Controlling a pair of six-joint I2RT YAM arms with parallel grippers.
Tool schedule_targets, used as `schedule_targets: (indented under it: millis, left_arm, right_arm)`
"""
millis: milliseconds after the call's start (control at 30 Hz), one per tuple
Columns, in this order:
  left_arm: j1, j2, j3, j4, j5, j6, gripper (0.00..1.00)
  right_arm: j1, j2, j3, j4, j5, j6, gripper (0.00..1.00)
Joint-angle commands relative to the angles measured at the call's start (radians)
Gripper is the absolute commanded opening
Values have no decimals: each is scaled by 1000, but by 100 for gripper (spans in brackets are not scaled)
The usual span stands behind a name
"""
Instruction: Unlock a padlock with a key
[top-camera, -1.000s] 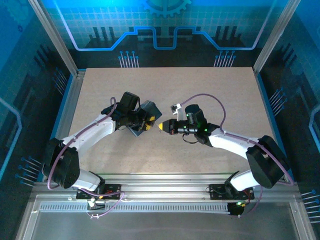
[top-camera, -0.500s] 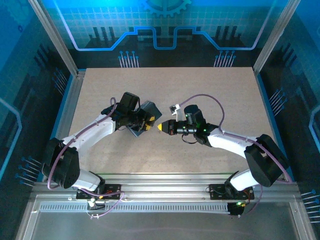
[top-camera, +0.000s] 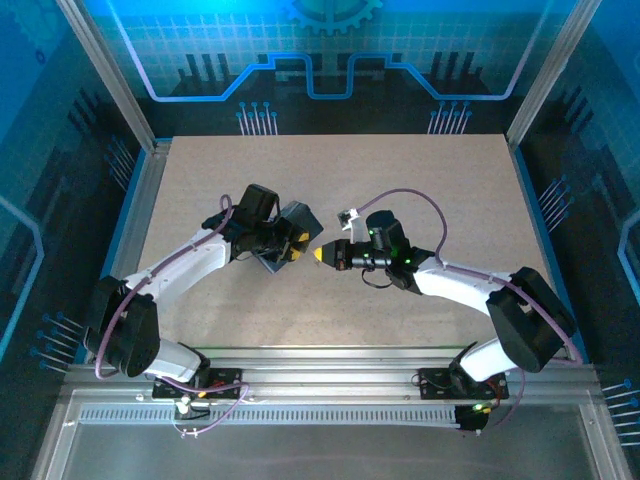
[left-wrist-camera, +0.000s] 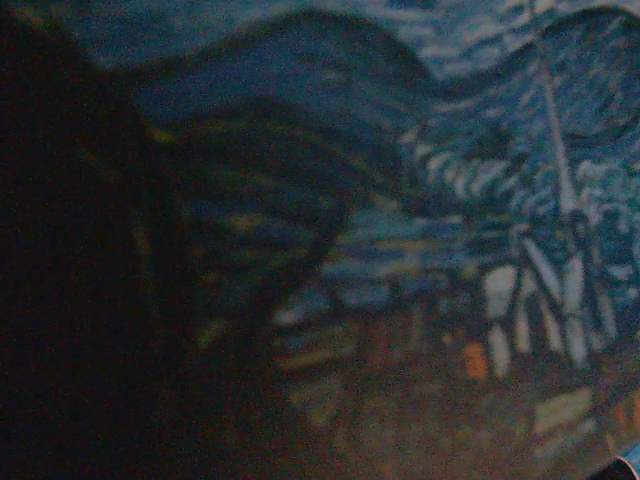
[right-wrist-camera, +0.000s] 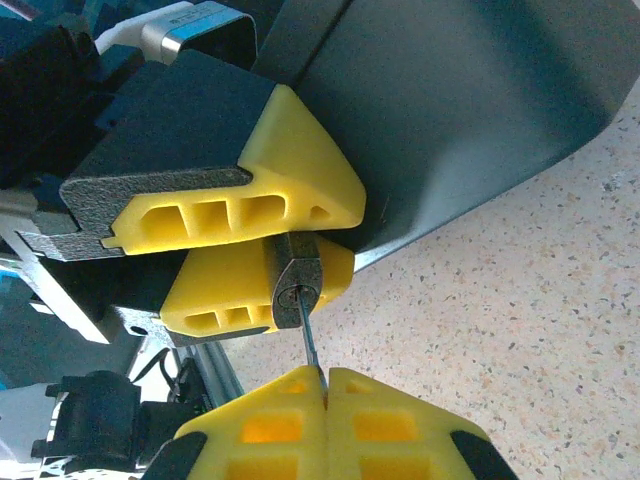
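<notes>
Close against my lens sits a blurred dark blue painted surface with pale swirls and small orange flecks (left-wrist-camera: 470, 230), its left side sunk in black shadow.

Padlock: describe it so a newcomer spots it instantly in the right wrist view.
Find the big dark box at top right. Beside it, the yellow-fingered left tool pinches the padlock: a small grey-black block, the only thing with the thin key entering its face.
</notes>
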Motion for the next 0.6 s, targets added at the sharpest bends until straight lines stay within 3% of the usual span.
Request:
schedule_targets:
  millis: [0,567]
  left_arm:
    - [4,-40,1,46,17,-6,0]
    - [1,-25,32,8,51,68,0]
  right_arm:
    - [28,-3,19,62,23,-26,0]
    - [46,-1,-21,219,38,-82,0]
